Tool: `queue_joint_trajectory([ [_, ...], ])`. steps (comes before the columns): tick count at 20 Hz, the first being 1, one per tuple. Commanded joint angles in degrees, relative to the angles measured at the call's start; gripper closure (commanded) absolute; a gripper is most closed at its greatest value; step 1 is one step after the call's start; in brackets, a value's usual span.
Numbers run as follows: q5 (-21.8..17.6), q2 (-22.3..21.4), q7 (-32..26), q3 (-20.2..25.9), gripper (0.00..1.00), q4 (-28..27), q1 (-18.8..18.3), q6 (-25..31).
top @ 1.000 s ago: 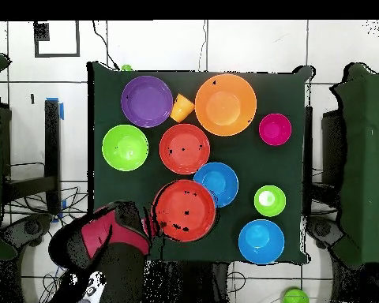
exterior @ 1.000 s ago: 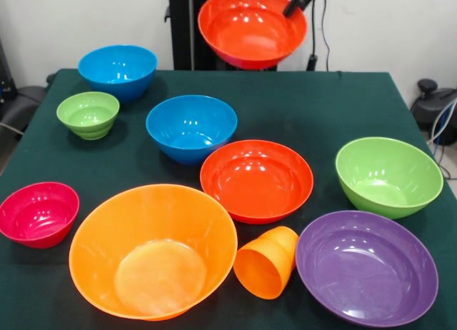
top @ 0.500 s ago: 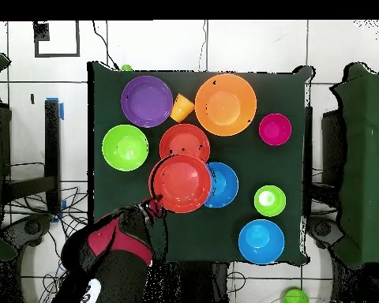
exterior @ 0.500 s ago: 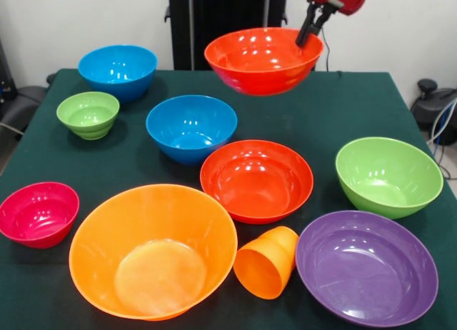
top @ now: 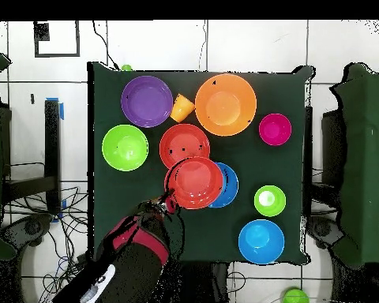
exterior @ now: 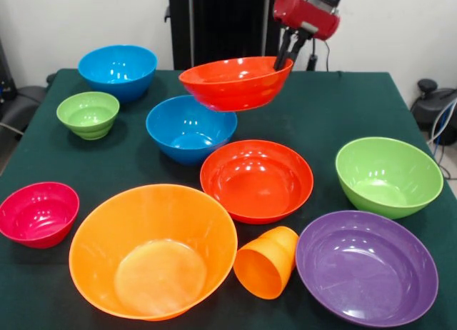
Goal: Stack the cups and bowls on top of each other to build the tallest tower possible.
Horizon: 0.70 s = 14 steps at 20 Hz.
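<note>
My gripper (exterior: 284,58) is shut on the rim of a red-orange bowl (exterior: 232,83) and holds it in the air, tilted, partly over a blue bowl (exterior: 187,130). In the overhead view the gripper (top: 170,201) pinches that held bowl (top: 195,182), which overlaps the blue bowl (top: 227,186). A second red-orange bowl (exterior: 255,180) sits in the middle of the table. The small orange cup (exterior: 268,261) lies tipped beside the large orange bowl (exterior: 153,250). The purple bowl (exterior: 365,266) sits near right. No tower stands.
A second blue bowl (exterior: 118,71) and a small green bowl (exterior: 88,113) sit at the far left. A magenta bowl (exterior: 38,213) is at the near left. A large green bowl (exterior: 388,175) is at the right. The table (exterior: 335,105) is dark green.
The gripper has carried the red-orange bowl down from high at the table's far side and towards the blue bowl. The bowl now hangs lower, partly over it.
</note>
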Motion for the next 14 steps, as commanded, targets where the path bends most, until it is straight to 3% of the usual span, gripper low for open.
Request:
queue_joint_trajectory([
  [1, 1.88, 3.95, 8.25, 2.53, 1.0, 1.85, -1.9, -2.94],
  [14, 1.88, 5.44, 8.04, 3.19, 1.0, 2.08, -2.63, -3.78],
])
